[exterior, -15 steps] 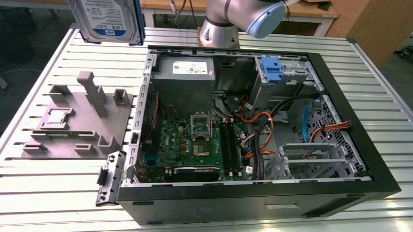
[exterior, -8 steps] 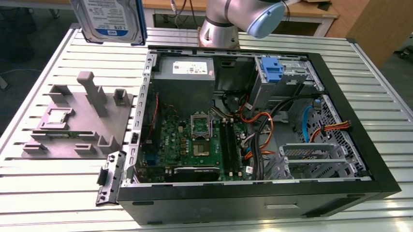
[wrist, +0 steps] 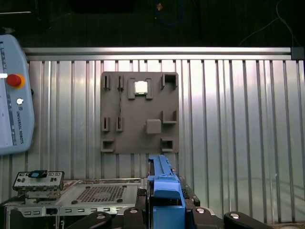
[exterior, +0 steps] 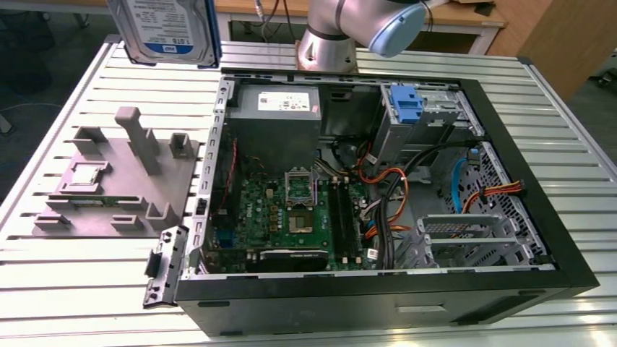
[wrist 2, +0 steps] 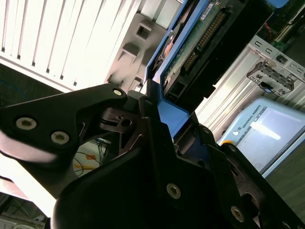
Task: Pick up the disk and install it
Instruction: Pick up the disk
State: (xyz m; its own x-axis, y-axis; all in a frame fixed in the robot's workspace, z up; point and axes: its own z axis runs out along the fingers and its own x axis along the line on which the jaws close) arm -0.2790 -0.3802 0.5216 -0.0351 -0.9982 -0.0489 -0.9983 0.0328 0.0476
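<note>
Holding the disk (exterior: 164, 29) in my gripper (wrist: 166, 202) beside the case (exterior: 386, 293), I fear a bump could knock it loose.

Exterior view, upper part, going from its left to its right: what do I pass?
disk → power supply → blue bracket

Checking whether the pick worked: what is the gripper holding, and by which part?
The gripper holds the disk off the table, clamped across the edge of its blue carrier.
</note>
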